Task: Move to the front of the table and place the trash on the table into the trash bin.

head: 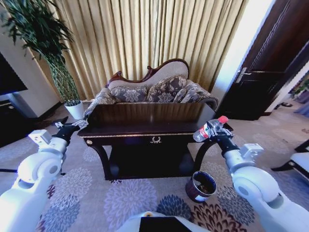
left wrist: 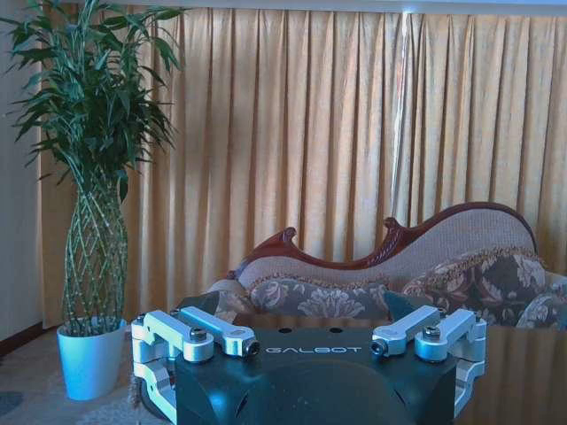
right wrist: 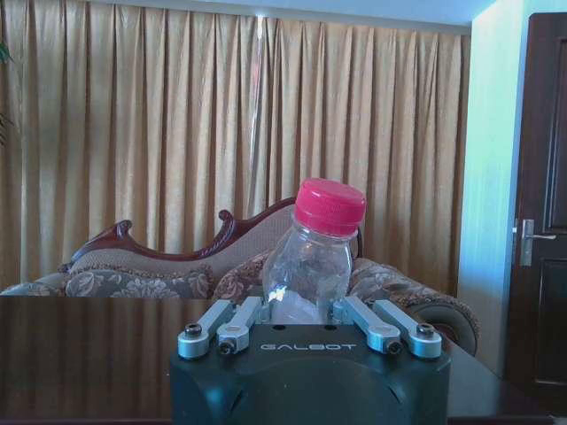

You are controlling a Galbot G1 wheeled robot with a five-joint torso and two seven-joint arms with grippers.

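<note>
- Bottle (head: 209, 129) is in hand: the right gripper (head: 216, 133) has its fingers closed around the clear body below the red cap, at the table's (head: 145, 126) right front corner, about 3 o'clock from the gold ornament.
- Step, as I judge it: the carry, with the pick done and the drop not yet made.
- Bin (head: 201, 186) stands on the carpet near the table's right front leg, roughly 6 o'clock from the held bottle and well below it.
- Next move calls for swinging the bottle clear of the table edge, lowering it over the bin's open mouth, then parting the fingers; the mouth is small, so alignment matters.
- Right arm reaches forward from the shoulder, forearm angled up toward the corner, bottle tilted with its cap toward 1 o'clock.
- Left gripper (head: 70, 126) hovers off the table's left front corner, fingers spread wide and holding nothing, arm extended forward.
- The glossy top is plain to see; no other litter remains on it.
</note>
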